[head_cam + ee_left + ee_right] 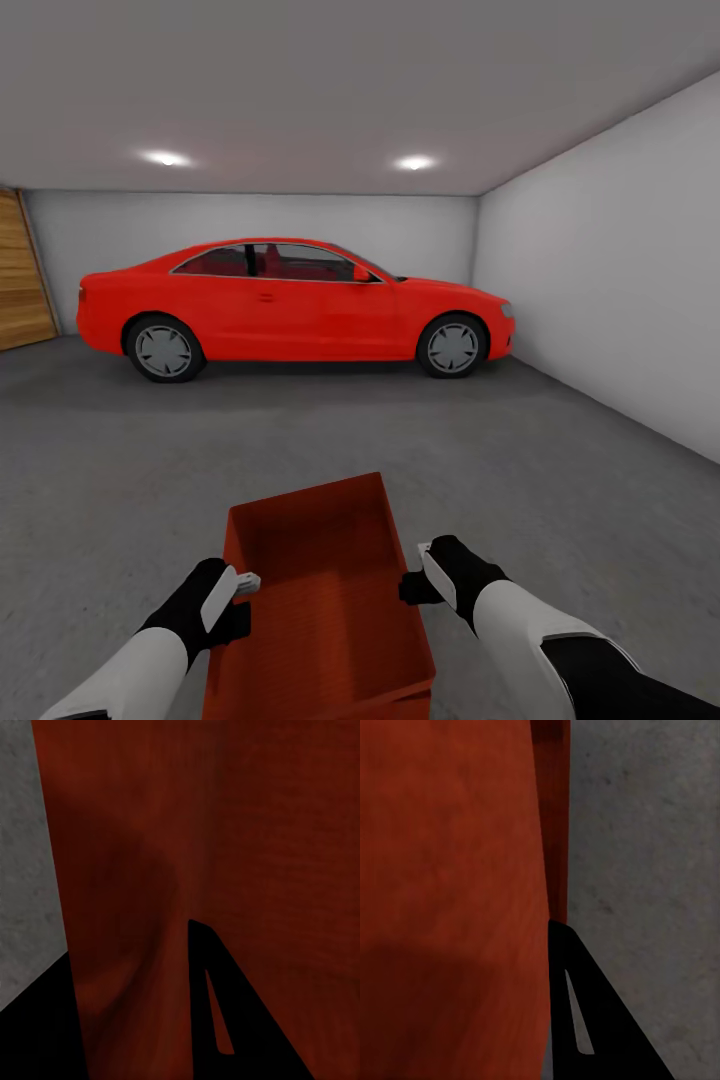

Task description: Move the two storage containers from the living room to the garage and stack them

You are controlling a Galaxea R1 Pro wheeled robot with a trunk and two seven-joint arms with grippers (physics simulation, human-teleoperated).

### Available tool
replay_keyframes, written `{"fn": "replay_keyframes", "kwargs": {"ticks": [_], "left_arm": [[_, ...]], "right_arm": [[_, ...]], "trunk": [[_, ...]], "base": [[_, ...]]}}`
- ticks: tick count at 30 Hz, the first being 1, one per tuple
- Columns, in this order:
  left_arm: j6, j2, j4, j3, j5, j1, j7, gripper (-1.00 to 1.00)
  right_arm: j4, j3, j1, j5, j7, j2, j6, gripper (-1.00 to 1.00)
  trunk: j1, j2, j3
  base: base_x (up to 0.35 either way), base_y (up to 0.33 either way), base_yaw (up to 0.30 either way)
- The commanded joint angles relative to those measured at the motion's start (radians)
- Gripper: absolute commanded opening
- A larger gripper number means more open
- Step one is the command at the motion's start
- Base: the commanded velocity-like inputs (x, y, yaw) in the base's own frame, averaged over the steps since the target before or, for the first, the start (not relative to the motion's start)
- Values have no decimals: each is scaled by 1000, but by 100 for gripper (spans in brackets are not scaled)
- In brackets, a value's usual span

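- Gripping orange-red lidless container (325, 590) by its side walls: left tool (243, 588), right tool (418, 572).
- Red car (290, 305) far across grey garage floor (120, 450).

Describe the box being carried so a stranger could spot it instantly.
Start at the red car parked across the garage, then come down over the grey concrete floor. The orange-red box sits between the left pincer and right pincer: small, open-topped, rectangular, unlike the glossy car.

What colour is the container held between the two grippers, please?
Orange-red, darker inside; the storage container shows best in the head view.
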Motion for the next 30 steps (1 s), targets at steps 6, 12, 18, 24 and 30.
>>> {"fn": "replay_keyframes", "kwargs": {"ticks": [6, 12, 18, 24, 30], "left_arm": [[-8, -3, -1, 3, 56, -1, 9, -100], [-9, -6, 0, 0, 52, -1, 9, -100], [-10, -8, 0, -1, 53, -1, 9, -100], [-10, -7, 1, -1, 54, 0, 9, -100], [-10, -8, 1, -1, 55, 0, 8, -100]], "right_arm": [[-1, 4, 1, 12, -1, -2, 5, -100], [-1, 2, 1, 11, 3, -4, 5, -100], [-1, 2, 1, 11, 3, -4, 5, -100], [-1, 2, 1, 11, 0, -3, 5, -100], [-1, 2, 1, 10, -2, -1, 5, -100]], "trunk": [[0, -1, -1], [0, -1, -1], [0, -1, -1], [0, -1, -1], [0, -1, -1]], "base": [[0, 0, 0], [0, 0, 0], [0, 0, 0], [0, 0, 0], [0, 0, -9]]}}
